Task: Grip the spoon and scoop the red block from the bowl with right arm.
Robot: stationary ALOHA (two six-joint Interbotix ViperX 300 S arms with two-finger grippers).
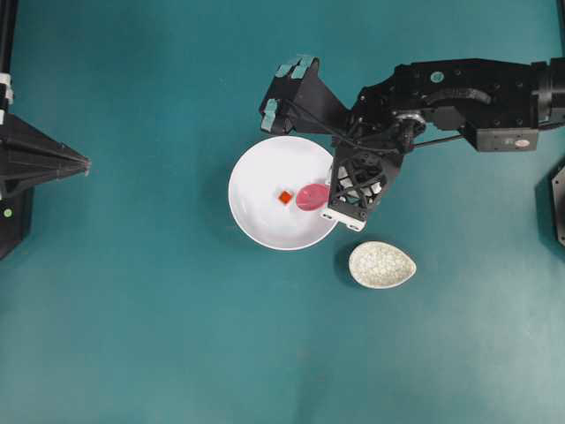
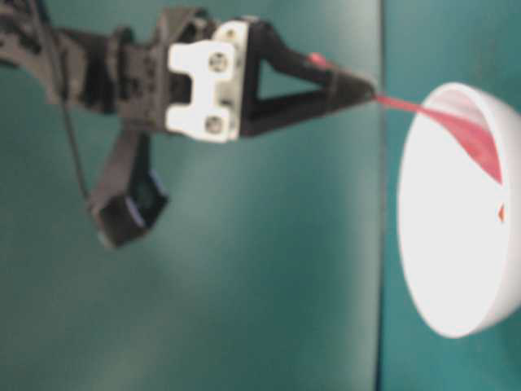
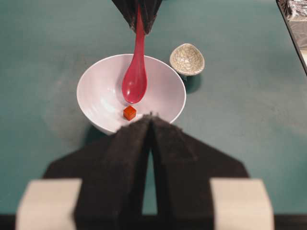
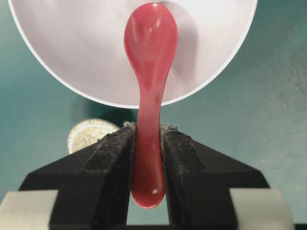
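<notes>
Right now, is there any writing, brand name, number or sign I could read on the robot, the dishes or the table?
None can be read.
Right arm: a small pale sticker on its housing, too small to read.
Spoon, bowl, red block, speckled dish: no markings; the dish carries only a crackle pattern.
Table: plain teal, no signs.
</notes>
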